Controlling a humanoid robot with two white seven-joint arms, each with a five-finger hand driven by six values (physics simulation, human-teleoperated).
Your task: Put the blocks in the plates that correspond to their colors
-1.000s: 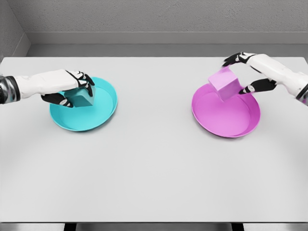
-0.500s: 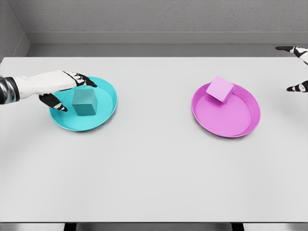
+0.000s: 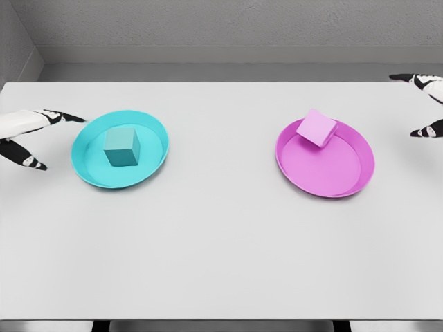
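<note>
A teal block (image 3: pixel 122 147) stands inside the teal plate (image 3: pixel 154 162) on the table's left side. A pink block (image 3: pixel 317 128) lies tilted on the back rim of the pink plate (image 3: pixel 339 176) on the right. My left hand (image 3: pixel 43 137) shows at the left edge, just left of the teal plate, fingers spread and holding nothing. At the right edge my right hand (image 3: pixel 421 102) is partly cut off, well clear of the pink plate, fingers spread and empty.
Both plates rest on a wide white table (image 3: pixel 221 242). A grey wall runs behind the table's far edge.
The left hand let go of the teal block and drew back left off the teal plate. The right hand released the pink block earlier and stays at the right edge.
</note>
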